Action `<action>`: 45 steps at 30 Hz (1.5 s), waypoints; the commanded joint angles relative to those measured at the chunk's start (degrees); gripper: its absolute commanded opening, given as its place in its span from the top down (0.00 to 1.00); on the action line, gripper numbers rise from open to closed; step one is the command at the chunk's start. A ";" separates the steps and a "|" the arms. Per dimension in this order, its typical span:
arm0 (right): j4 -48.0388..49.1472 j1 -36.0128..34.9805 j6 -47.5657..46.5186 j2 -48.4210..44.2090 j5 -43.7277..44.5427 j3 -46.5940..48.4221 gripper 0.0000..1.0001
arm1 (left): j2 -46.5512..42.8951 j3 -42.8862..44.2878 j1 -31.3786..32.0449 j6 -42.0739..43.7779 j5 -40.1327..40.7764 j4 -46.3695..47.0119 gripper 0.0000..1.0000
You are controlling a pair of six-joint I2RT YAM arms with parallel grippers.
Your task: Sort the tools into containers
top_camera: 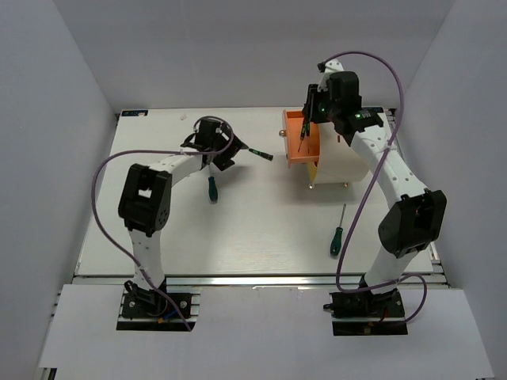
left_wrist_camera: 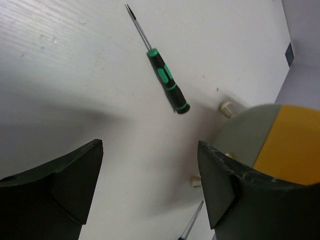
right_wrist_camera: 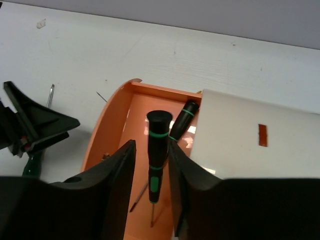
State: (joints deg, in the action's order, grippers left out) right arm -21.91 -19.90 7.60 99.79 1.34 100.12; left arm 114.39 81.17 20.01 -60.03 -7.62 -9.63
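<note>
Right gripper (right_wrist_camera: 151,162), tipped over the orange drawer (right_wrist_camera: 112,120), is releasing a screwdriver (right_wrist_camera: 157,145); left gripper (left_wrist_camera: 150,167) hangs wide near another screwdriver (left_wrist_camera: 166,80).

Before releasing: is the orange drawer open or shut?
Open: the orange drawer juts from the white drum, inside exposed, a screwdriver lying in it.

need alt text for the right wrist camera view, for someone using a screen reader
A black-and-green screwdriver sits between the fingers of the right gripper over an open orange drawer; whether it is gripped is unclear. A second screwdriver lies in the drawer next to the white drum.
</note>
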 commanded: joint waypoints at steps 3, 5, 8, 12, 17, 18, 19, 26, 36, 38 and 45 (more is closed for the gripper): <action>1.17 3.72 0.84 -1.70 -7.38 0.52 0.53 | 9.86 12.86 3.01 -5.09 1.90 -5.39 0.16; 1.87 4.43 0.84 -2.84 -9.59 0.70 0.48 | 12.08 17.77 3.54 -5.71 2.87 -8.02 0.16; 4.84 4.87 -0.38 -5.91 -15.04 -1.50 0.42 | 15.16 21.74 4.07 -6.50 4.27 -11.81 0.17; 12.31 5.22 -0.65 -11.62 -23.13 -8.69 0.38 | 18.76 29.72 4.16 -8.26 5.15 -18.48 0.20; 18.48 5.31 0.40 -18.22 -22.35 -17.49 0.38 | 21.75 34.41 4.34 -11.33 5.51 -22.62 0.34; 18.92 5.31 0.49 -18.83 -21.92 -19.24 0.38 | 22.19 35.11 4.34 -12.21 5.33 -23.32 0.37; 19.18 5.31 0.49 -20.15 -21.74 -20.13 0.38 | 22.63 36.77 4.42 -12.39 5.07 -24.55 0.40; 23.13 5.31 0.05 -25.43 -19.89 -27.86 0.38 | 22.10 37.83 5.39 -11.86 3.49 -24.99 0.55; 26.13 5.31 -0.39 -29.38 -18.13 -32.44 0.38 | 24.74 41.44 6.18 -14.76 2.61 -23.34 0.57; 26.22 5.40 -0.48 -29.83 -17.87 -33.40 0.38 | 23.60 40.66 6.18 -15.03 2.34 -20.09 0.71; 26.92 5.40 -0.74 -31.76 -17.17 -35.60 0.38 | 25.26 38.80 5.92 -17.83 0.15 -11.74 0.90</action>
State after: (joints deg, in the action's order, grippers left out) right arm 1.74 -14.74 7.31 69.82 -16.95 65.21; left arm 139.44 120.38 25.98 -75.90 -5.82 -26.55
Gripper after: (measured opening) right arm 0.616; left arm 0.110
